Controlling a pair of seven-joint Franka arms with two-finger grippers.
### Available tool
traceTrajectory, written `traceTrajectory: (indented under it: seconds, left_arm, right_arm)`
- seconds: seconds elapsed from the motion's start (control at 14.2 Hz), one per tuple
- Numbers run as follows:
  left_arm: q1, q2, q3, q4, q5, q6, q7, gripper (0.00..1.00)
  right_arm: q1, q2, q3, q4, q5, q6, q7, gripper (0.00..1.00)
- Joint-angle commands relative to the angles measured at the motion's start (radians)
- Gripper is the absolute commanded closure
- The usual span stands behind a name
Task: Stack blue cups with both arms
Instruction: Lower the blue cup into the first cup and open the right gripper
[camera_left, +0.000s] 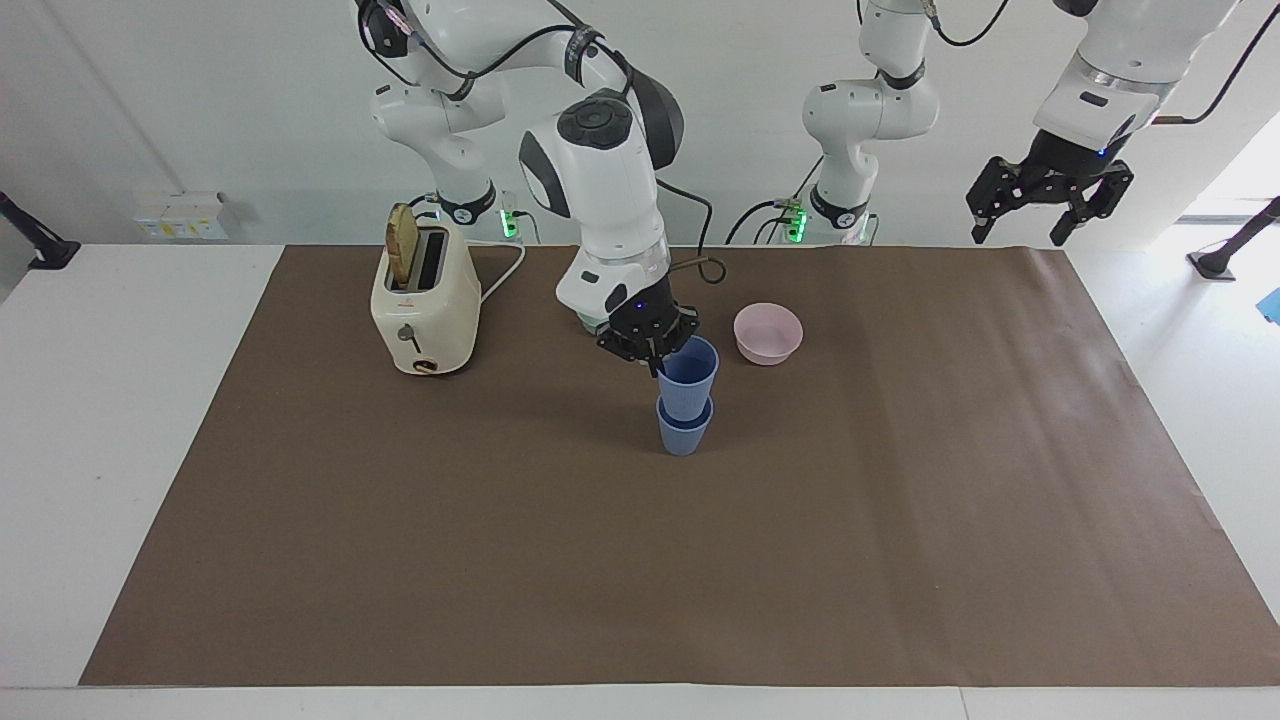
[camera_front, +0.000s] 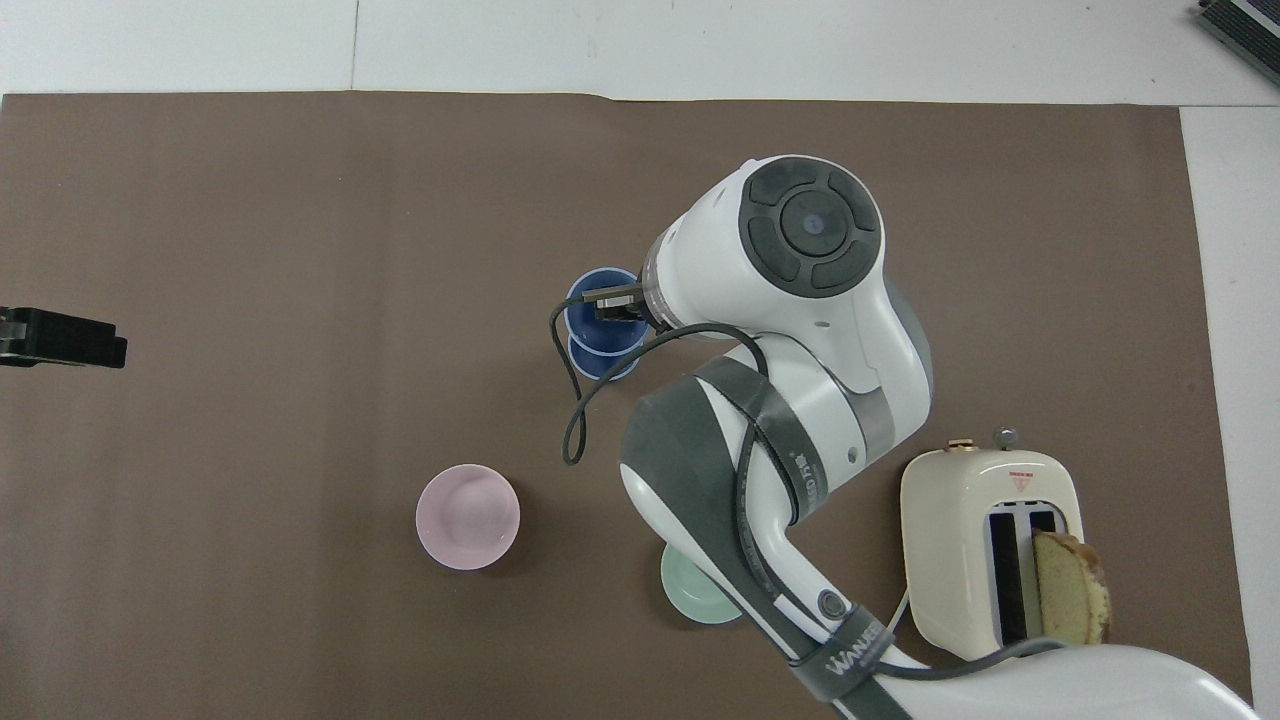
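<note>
Facing view first: the right gripper (camera_left: 655, 352) was seen clamped shut on the rim of the upper blue cup (camera_left: 688, 378), on the side of that cup nearer the toaster. That upper blue cup was held upright with its base still above the lower blue cup (camera_left: 684, 430), so most of the lower one was showing, and the lower one was stood on the brown mat (camera_left: 640, 560) roughly mid-table. The top cup hadn't been seated yet. The pink bowl (camera_left: 768, 333) was found just a bit nearer the robots than the two cups and toward the left arm's end, not touching them. A mint-green bowl (camera_front: 702, 590) was mostly hidden under the right arm in the overhead view, with only an edge of it visible. The cream toaster (camera_left: 425, 300) was placed toward the right arm's end of the table, with a slice of bread (camera_left: 402, 245) poking up out of one slot. From the overhead view, the two cup rims were seen overlapping, the upper blue cup (camera_front: 600, 310) drawn slightly higher than the lower blue cup (camera_front: 603, 362), and the right gripper itself was mostly covered by the arm's wrist. The left gripper (camera_left: 1050, 195) was parked up in the air over the mat's edge at its own end, fingers spread wide apart, nothing held, just waiting.
</note>
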Motion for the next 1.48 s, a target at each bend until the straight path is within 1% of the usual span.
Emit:
traceTrajectory:
  seconds: [0.0,0.14,0.63,0.92,1.2,1.41]
  left_arm:
    - [0.008,-0.014,-0.002,-0.012,-0.006,-0.012,0.007,0.0]
    - [0.009,-0.014,-0.002,-0.012,-0.006,-0.01,0.007,0.0]
    - [0.008,-0.016,-0.002,-0.012,-0.006,-0.01,0.007,0.0]
    - [0.009,-0.014,-0.002,-0.012,-0.006,-0.01,0.007,0.0]
    - [0.008,-0.014,-0.002,-0.012,-0.006,-0.01,0.007,0.0]
    - [0.009,-0.014,-0.002,-0.012,-0.006,-0.01,0.007,0.0]
  right_arm:
    - [-0.005,-0.004,0.002,-0.018,0.017,0.006,0.002,1.0]
    - [0.004,-0.001,0.002,-0.044,0.017,0.015,0.002,1.0]
    - [0.003,0.014,0.002,-0.049,0.015,0.018,-0.005,1.0]
    - [0.003,0.031,0.002,-0.092,0.014,0.093,-0.007,1.0]
    - [0.004,0.059,0.002,-0.093,0.005,0.118,-0.007,1.0]
    - [0.004,0.063,0.002,-0.095,0.003,0.123,-0.008,1.0]
